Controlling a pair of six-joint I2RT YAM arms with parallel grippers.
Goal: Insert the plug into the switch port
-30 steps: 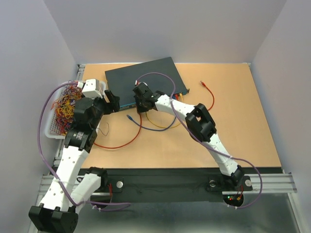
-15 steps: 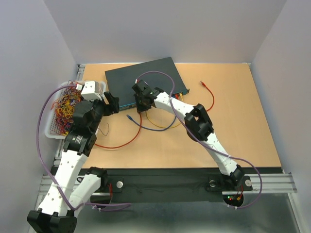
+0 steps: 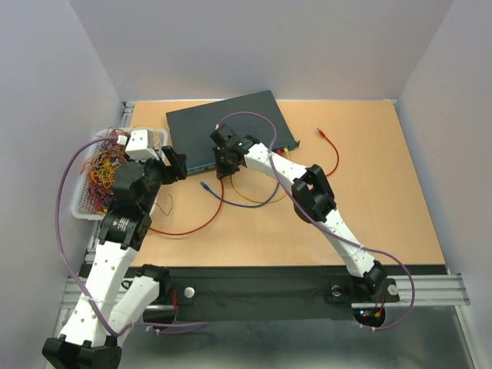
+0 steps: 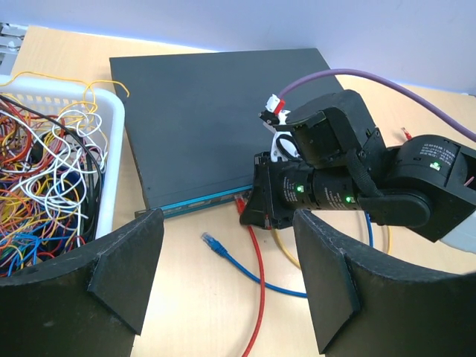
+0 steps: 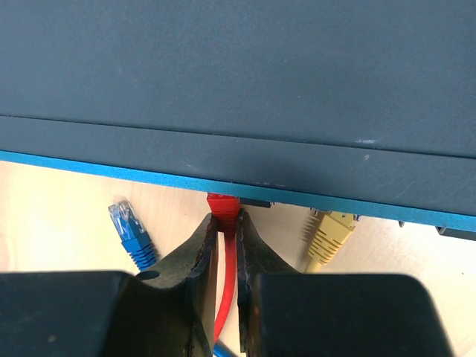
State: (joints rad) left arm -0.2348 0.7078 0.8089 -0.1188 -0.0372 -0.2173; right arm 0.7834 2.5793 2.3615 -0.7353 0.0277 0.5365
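Note:
The switch (image 3: 223, 127) is a flat dark blue-grey box at the back of the table; its socket face with a blue edge (image 5: 149, 172) faces me. My right gripper (image 5: 225, 223) is shut on the red plug (image 5: 224, 206), whose front end sits against a port under the blue edge; how deep it sits I cannot tell. It shows in the top view (image 3: 225, 165) and in the left wrist view (image 4: 256, 208). My left gripper (image 4: 223, 275) is open and empty, hovering left of the right one (image 3: 175, 161).
A yellow plug (image 5: 327, 234) sits in a port to the right of the red one. A loose blue plug (image 5: 128, 227) lies on the table to its left. A white wire basket (image 4: 111, 171) full of cables stands at the left. The red cable's other end (image 3: 320, 132) is hidden under my left arm.
My right gripper has stayed at the switch's face with the red plug. My left arm has drawn slightly back to the left.

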